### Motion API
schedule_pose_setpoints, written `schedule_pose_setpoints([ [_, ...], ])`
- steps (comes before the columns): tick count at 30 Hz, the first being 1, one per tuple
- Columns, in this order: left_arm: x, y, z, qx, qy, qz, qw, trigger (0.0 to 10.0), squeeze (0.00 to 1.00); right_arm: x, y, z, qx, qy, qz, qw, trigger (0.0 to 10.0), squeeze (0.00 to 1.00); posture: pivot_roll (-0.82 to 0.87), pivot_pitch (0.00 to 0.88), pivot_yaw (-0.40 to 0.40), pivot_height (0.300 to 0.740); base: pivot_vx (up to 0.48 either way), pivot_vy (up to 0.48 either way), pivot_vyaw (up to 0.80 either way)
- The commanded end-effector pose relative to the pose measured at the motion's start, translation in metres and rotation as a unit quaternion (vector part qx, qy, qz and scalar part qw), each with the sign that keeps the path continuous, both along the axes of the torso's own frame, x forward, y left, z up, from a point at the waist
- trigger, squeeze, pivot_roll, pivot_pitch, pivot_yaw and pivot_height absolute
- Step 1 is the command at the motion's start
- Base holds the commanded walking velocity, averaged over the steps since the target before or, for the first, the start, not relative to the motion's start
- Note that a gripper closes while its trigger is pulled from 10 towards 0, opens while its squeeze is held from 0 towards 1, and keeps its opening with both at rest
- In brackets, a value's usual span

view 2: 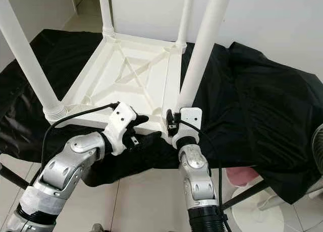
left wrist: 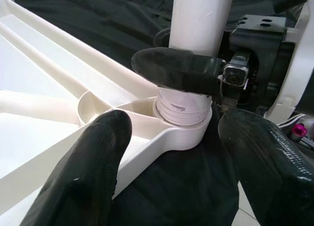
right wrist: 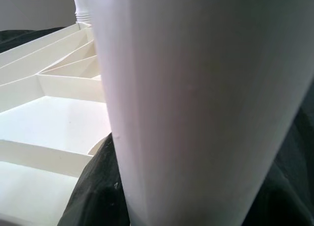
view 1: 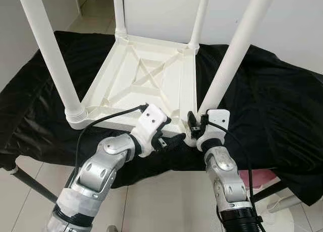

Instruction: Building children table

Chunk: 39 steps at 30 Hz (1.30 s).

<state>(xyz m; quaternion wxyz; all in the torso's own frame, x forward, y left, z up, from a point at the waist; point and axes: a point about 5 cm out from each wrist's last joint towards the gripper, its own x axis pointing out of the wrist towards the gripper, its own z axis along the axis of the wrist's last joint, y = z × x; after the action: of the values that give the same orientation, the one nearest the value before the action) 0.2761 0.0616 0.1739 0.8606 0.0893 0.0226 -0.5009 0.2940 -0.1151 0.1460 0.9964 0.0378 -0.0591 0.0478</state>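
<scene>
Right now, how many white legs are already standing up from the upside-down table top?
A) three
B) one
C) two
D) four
D: the table top lies upside down on the black cloth, and a leg rises from each of its four corners; the right gripper is at the base of the near right leg, and the left gripper is just beside that corner, fingers apart.

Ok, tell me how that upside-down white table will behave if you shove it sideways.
The table looks like hollow ribbed plastic, so probably light and stiff. Resting on loose black cloth, it may drag the cloth along rather than slide cleanly. With four tall legs up, pushing high on the near right leg could tip it.
</scene>
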Motion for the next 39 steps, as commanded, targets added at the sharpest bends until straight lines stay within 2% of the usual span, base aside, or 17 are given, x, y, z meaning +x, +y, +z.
schedule_pose_setpoints([
  [1, -0.001, 0.0, 0.0, 0.004, -0.002, -0.004, 1.0, 10.0, 0.0, -0.004, 0.0, -0.007, 0.006, 0.013, 0.006, 1.0, 10.0, 0.05, 0.01, 0.063, -0.063, 0.74, 0.0, 0.0, 0.0],
  [2, -0.001, 0.0, 0.0, 0.005, -0.003, -0.002, 1.0, 10.0, 0.0, -0.004, 0.001, -0.006, 0.009, 0.009, 0.012, 1.0, 10.0, 1.0, 0.01, 0.063, -0.063, 0.74, 0.0, 0.0, 0.0],
  [12, -0.005, 0.0, -0.002, 0.006, 0.0, -0.004, 1.0, 10.0, 0.0, -0.007, -0.004, -0.005, 0.001, 0.003, 0.031, 1.0, 10.0, 1.0, 0.01, 0.055, -0.069, 0.74, 0.0, 0.0, 0.0],
  [14, -0.006, 0.001, -0.003, 0.007, 0.001, -0.005, 1.0, 10.0, 0.0, -0.008, -0.008, -0.004, -0.006, -0.004, 0.043, 0.999, 10.0, 1.0, 0.02, 0.053, -0.07, 0.74, 0.0, 0.0, 0.0],
  [16, -0.007, 0.003, -0.005, 0.012, 0.003, -0.004, 1.0, 10.0, 0.0, -0.01, -0.021, -0.002, -0.002, -0.019, 0.09, 0.996, 10.0, 1.0, 0.02, 0.05, -0.069, 0.74, 0.0, 0.0, 0.0],
  [17, -0.007, 0.003, -0.005, 0.012, 0.003, -0.004, 1.0, 10.0, 0.0, -0.01, -0.021, -0.002, -0.002, -0.019, 0.09, 0.996, 10.0, 1.0, 0.02, 0.05, -0.069, 0.74, 0.0, 0.0, 0.0],
  [18, -0.008, 0.004, -0.005, 0.013, 0.003, -0.004, 1.0, 10.0, 0.0, -0.011, -0.024, -0.002, -0.008, -0.023, 0.118, 0.993, 10.0, 0.69, 0.03, 0.047, -0.07, 0.74, 0.0, 0.0, 0.0],
  [19, -0.008, 0.005, -0.005, 0.015, 0.002, -0.003, 1.0, 10.0, 0.0, -0.01, -0.027, -0.002, -0.006, -0.02, 0.143, 0.989, 10.0, 0.0, 0.02, 0.042, -0.07, 0.74, 0.0, 0.0, 0.0],
  [24, -0.005, 0.009, -0.006, 0.022, -0.001, 0.003, 1.0, 10.0, 0.0, -0.003, -0.032, -0.004, -0.045, -0.019, 0.196, 0.979, 10.0, 0.0, 0.03, 0.037, -0.075, 0.74, 0.0, 0.0, 0.0],
  [27, -0.005, 0.01, -0.006, 0.023, -0.002, 0.003, 1.0, 10.0, 0.0, -0.001, -0.032, -0.003, -0.043, -0.02, 0.208, 0.977, 10.0, 0.0, 0.03, 0.035, -0.078, 0.74, 0.0, 0.0, 0.0],
  [31, -0.005, 0.009, -0.007, 0.023, -0.002, 0.002, 1.0, 10.0, 0.0, 0.006, -0.027, 0.0, -0.052, -0.021, 0.264, 0.963, 10.0, 0.0, 0.03, 0.03, -0.082, 0.74, 0.0, 0.0, 0.0],
  [36, -0.005, 0.006, -0.005, 0.021, -0.006, 0.002, 1.0, 10.0, 0.0, 0.019, -0.024, -0.001, -0.071, -0.018, 0.282, 0.957, 10.0, 0.0, 0.03, 0.023, -0.089, 0.74, 0.0, 0.0, 0.0],
  [38, -0.005, 0.006, -0.005, 0.021, -0.006, 0.002, 1.0, 10.0, 0.0, 0.019, -0.024, -0.001, -0.071, -0.018, 0.282, 0.957, 10.0, 0.0, 0.03, 0.023, -0.089, 0.74, 0.0, 0.0, 0.0],
  [39, -0.005, 0.005, -0.005, 0.02, -0.007, 0.002, 1.0, 10.0, 0.0, 0.02, -0.025, -0.002, -0.072, -0.017, 0.284, 0.956, 2.5, 0.0, 0.04, 0.021, -0.095, 0.74, 0.0, 0.0, 0.0],
])
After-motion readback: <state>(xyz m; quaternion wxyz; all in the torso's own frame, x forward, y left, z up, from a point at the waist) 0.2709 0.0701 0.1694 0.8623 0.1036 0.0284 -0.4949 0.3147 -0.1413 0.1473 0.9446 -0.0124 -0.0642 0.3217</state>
